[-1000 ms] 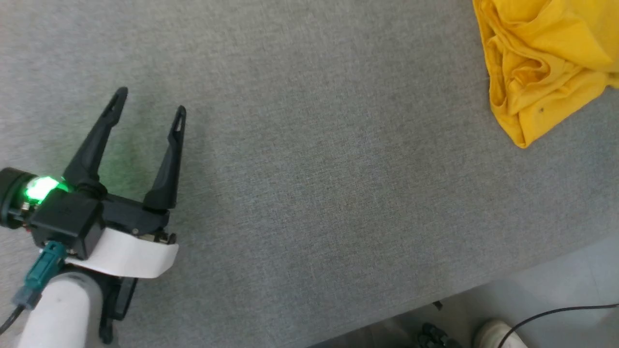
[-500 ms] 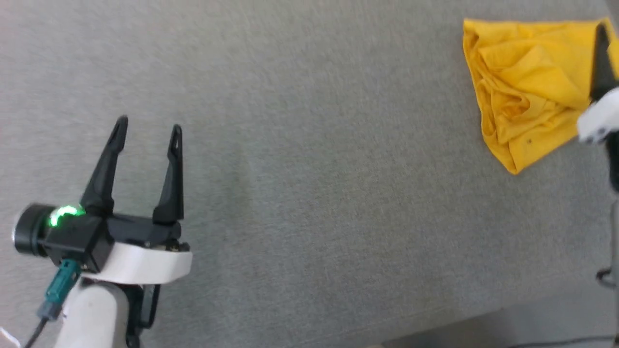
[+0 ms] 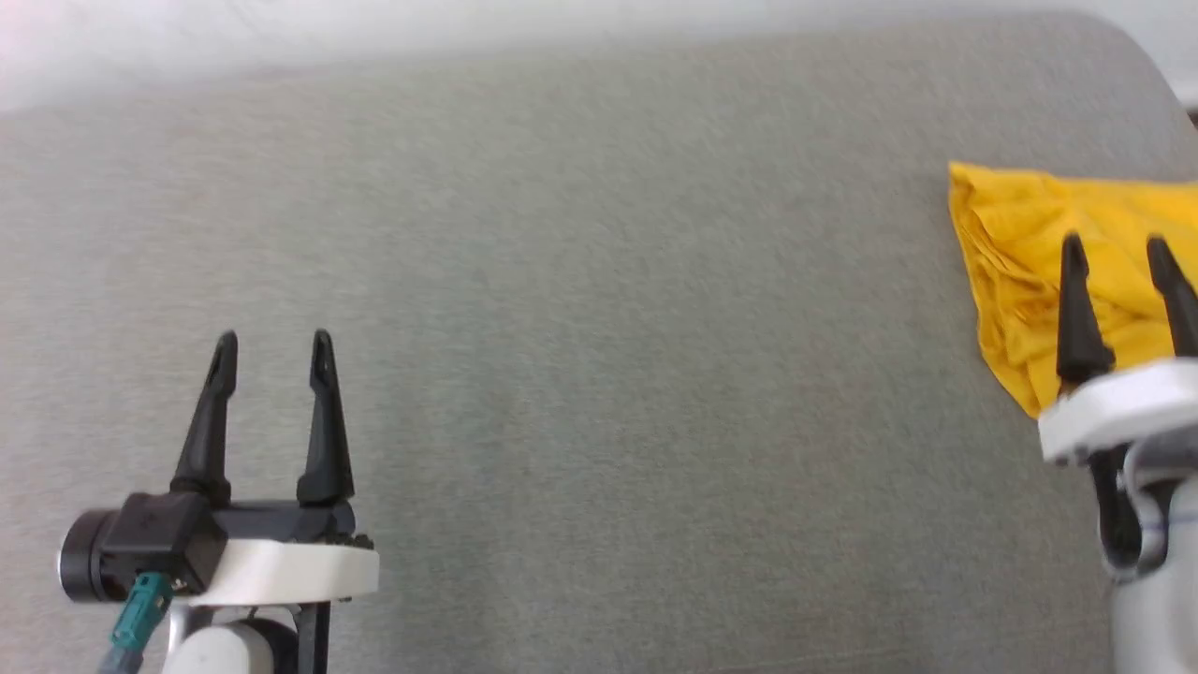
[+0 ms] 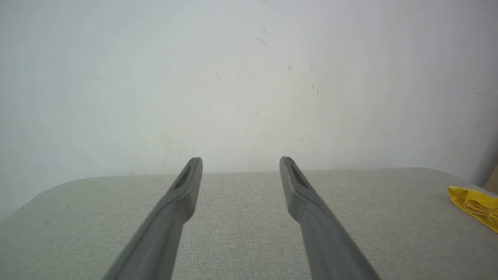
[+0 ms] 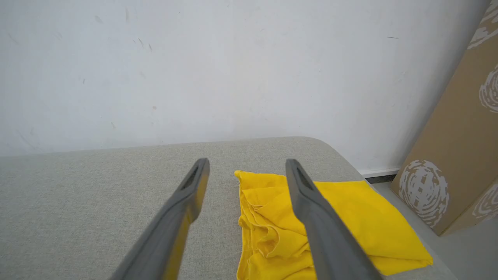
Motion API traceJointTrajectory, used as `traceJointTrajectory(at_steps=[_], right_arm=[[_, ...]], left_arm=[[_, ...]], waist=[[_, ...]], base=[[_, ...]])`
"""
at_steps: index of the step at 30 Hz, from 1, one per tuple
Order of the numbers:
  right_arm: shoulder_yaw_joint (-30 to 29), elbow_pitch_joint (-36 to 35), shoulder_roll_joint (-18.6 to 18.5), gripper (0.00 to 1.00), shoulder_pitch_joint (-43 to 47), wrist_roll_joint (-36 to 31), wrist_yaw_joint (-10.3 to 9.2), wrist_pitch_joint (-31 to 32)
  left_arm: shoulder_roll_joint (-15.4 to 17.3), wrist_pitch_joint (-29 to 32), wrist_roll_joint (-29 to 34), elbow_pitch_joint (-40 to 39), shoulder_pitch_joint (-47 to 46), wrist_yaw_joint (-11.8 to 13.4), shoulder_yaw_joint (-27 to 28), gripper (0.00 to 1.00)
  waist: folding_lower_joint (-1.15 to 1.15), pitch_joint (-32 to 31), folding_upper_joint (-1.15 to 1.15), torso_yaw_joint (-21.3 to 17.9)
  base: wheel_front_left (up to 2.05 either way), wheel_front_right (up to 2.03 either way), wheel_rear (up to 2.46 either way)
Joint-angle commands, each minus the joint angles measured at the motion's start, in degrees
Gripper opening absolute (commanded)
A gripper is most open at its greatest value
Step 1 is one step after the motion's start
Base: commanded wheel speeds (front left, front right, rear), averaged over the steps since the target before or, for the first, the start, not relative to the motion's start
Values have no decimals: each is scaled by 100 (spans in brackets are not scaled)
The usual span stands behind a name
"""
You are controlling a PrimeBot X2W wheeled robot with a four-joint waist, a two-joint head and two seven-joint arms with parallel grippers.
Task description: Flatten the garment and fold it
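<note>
A mustard-yellow garment (image 3: 1015,271) lies bunched in a crumpled heap on a grey fabric-covered table (image 3: 599,328), out at about 3 o'clock in the head view and close to the table's rounded far corner. Its folds are creased and overlapping, one pointed corner trails toward 5 o'clock, and the heap runs off the view's right edge.

Seen from the right wrist, the garment (image 5: 350,210) sits at roughly 5 o'clock, a flatter flap spreading to the right and a rumpled ridge of cloth along its left side.

The right gripper (image 3: 1115,241) stands at about 4 o'clock in the head view, its two dark fingers spread wide apart with nothing between them, pointing toward 12 and crossing in front of the yellow cloth. Whether the tips touch the fabric cannot be told. From its own wrist camera, the right gripper (image 5: 248,161) frames the heap's left edge between its parted fingers.

The left gripper (image 3: 272,342) hangs over bare grey cloth at about 8 o'clock, well apart from the garment, jaws likewise spread and empty. In its wrist view the left gripper (image 4: 241,160) points at a scuffed white wall (image 4: 249,77), with a sliver of yellow at 4 o'clock.

A brown cardboard box (image 5: 459,155) printed with white swirls leans at 3 o'clock beyond the table corner.
</note>
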Motion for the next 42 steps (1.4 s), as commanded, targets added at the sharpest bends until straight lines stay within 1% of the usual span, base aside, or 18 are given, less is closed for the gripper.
traceJointTrajectory(at_steps=[1, 5, 7, 14, 21, 28, 36, 37, 42], right_arm=[[-8, -106, 41, 100, 154, -90, -11, -34], [7, -490, 180, 100, 705, -244, -11, -107], [45, -601, 209, 100, 979, -209, -11, -137], [208, -662, 219, 100, 1722, 218, -11, -277], [187, -520, 220, 100, 1962, 75, -11, -481], [33, -186, 221, 100, 2096, 287, -11, -740], [-3, -81, 221, 100, 2061, 197, -11, -811], [-8, -77, 205, 0, 2074, 214, 0, -768], [-20, -79, 202, 0, 2073, 213, 0, -751]], left_arm=[[-38, -47, 17, 51, 63, 30, 2, 100], [-102, -64, 130, 178, 168, 87, -21, 100], [-146, -68, 150, 237, 256, 99, -30, 100], [-214, -71, 198, 294, 726, 78, -1, 100], [-216, -71, 280, 462, 978, -43, -124, 100], [-327, -72, 289, 649, 1025, -138, -234, 100], [-366, -72, 273, 724, 1041, -218, -193, 100], [-342, -43, 256, 710, 966, -199, -208, 0], [-340, -33, 259, 711, 961, -200, -213, 0]], waist=[[1, -385, 0, 343], [1, -638, 0, 446], [1, -777, 0, 469], [1, -1127, 0, 449], [1, -1274, 0, 464], [1, -1337, 0, 507], [1, -1393, 0, 503], [1, -1394, 0, 504], [1, -1393, 0, 504]], base=[[0, 0, 0], [0, 0, 0], [0, 0, 0], [0, 0, 0], [0, 0, 0], [0, 0, 0], [0, 0, 0], [0, 0, 0], [0, 0, 0]])
